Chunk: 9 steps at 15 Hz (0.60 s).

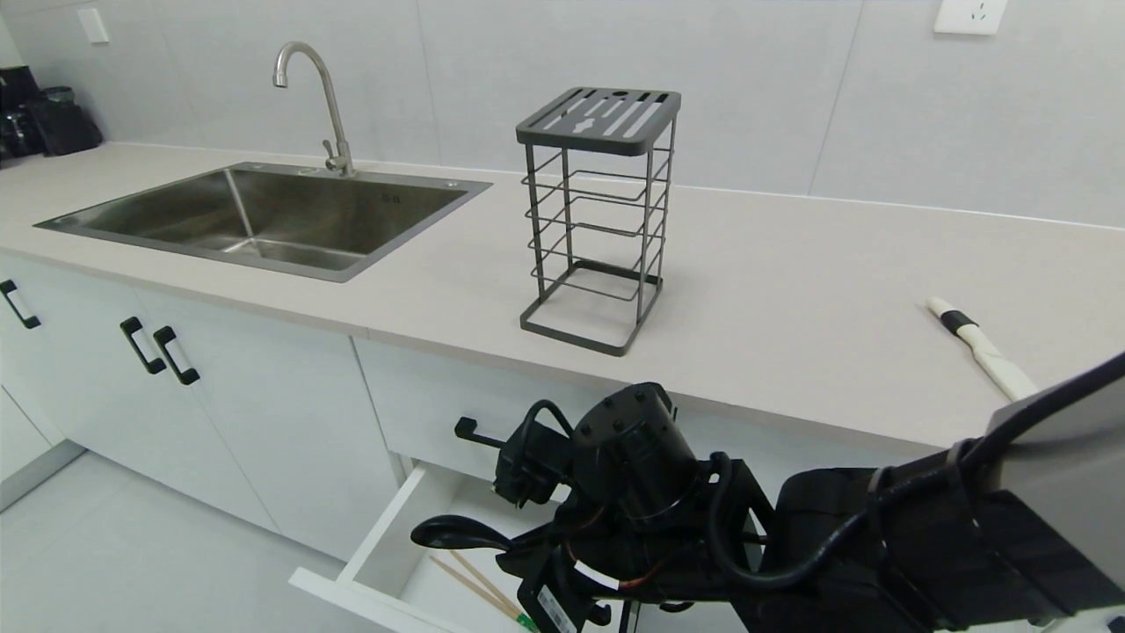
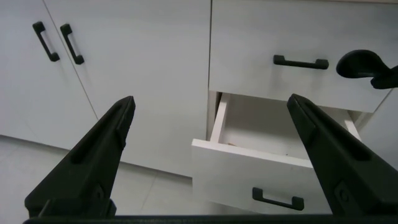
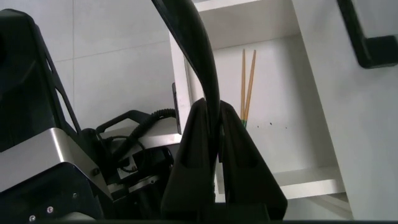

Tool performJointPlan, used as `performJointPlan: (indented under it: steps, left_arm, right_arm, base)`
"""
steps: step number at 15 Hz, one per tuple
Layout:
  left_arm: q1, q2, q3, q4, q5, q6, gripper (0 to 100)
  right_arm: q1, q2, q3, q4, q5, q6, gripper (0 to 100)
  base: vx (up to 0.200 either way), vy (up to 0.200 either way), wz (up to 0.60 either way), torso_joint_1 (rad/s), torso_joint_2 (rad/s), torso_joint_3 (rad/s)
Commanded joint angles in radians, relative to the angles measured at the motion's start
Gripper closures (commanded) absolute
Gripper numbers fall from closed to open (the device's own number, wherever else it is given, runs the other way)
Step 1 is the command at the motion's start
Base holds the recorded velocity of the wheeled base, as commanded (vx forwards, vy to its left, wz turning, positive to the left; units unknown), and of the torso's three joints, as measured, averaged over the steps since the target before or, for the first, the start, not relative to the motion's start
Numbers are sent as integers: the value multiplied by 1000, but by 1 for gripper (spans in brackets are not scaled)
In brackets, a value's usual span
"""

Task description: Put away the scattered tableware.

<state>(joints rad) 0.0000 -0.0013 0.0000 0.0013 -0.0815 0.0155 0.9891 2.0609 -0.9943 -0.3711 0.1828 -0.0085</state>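
- The right gripper [image 1: 538,554] hangs over the open drawer [image 1: 382,527], closed on the handle of a black spoon [image 1: 457,532] whose bowl sticks out to the gripper's left
- A pair of wooden chopsticks [image 1: 479,585] lies in the drawer, just below and left of the gripper, under the spoon's bowl
- A dark wire rack [image 1: 598,220] stands upright on the countertop [image 1: 791,290], beyond the gripper and almost straight ahead of it
- A white utensil with a black band [image 1: 980,347] lies flat on the countertop, well to the gripper's right, near the front edge
- The sink [image 1: 290,202] and its curved tap [image 1: 316,97] sit far off to the gripper's left, past the rack
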Motion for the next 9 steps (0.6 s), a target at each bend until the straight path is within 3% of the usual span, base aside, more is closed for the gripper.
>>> performJointPlan:
  steps: [1, 9]
  left_arm:
    - [0, 1, 0, 0, 0, 0, 0]
    - [0, 1, 0, 0, 0, 0, 0]
  right_arm:
    - [0, 5, 0, -2, 0, -1, 100]
    - [-10, 65, -70, 1, 29, -1, 100]
  base:
    - [0, 0, 0, -237, 442, 188]
    - [0, 0, 0, -250, 347, 124]
